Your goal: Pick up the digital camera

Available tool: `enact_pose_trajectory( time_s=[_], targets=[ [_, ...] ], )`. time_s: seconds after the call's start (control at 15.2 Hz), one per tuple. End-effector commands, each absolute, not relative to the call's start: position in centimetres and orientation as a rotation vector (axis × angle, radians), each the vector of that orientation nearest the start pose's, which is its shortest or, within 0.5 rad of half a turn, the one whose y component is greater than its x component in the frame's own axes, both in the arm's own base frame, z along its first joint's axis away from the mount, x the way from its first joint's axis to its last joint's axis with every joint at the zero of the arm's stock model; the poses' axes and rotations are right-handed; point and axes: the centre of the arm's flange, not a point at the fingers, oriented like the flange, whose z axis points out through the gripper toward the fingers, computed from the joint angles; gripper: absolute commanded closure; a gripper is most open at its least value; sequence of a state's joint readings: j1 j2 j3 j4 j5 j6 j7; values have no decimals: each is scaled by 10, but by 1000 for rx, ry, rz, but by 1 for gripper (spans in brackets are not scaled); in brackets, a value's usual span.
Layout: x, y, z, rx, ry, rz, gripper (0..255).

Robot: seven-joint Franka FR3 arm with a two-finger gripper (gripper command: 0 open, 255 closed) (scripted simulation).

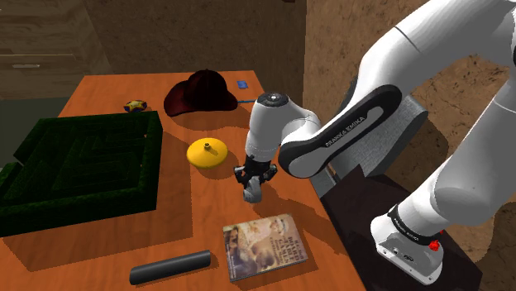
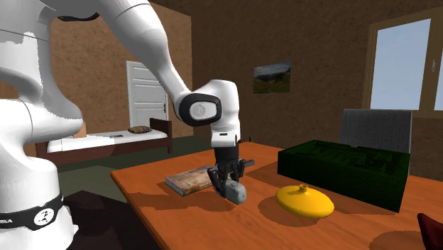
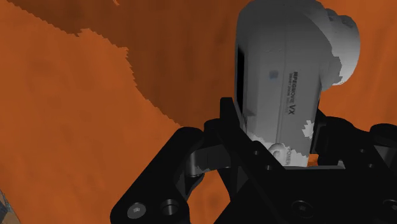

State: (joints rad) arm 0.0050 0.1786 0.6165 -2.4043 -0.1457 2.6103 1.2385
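1. Your gripper (image 3: 280, 149) is pinching the digital camera (image 3: 286, 70). The black fingers press on its two flat faces near one end, and most of the body sticks out past the tips.
2. The camera is over the orange table (image 1: 190, 219), between the yellow knobbed disc (image 1: 207, 154) and the book (image 1: 265, 245), near the stand-side edge. In the second exterior view it looks level with the surface. I cannot tell whether it has cleared the table.
3. Expect a small, rigid, fairly light box with a smooth, probably slippery grey shell. The rounded bulge on one face is likely the lens and the fragile part, so keep the pads on the flat faces.
4. Your hold is off-centre, so the camera may pivot between the pads.
5. The table looks like matte wood. The book is flat with a printed cover, and the disc is a glossy dome.
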Motion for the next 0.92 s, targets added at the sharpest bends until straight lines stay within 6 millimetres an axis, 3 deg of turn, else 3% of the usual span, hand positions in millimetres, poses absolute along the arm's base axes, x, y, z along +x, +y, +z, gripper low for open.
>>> enact_pose_trajectory(
  time_s=[0.0,0.73,0.86],
  targets=[
    [406,299,270,-2976,767,-30,255],
    [406,299,328,-2976,767,-30,255],
    [406,299,329,-2976,767,-30,255]
  ],
)
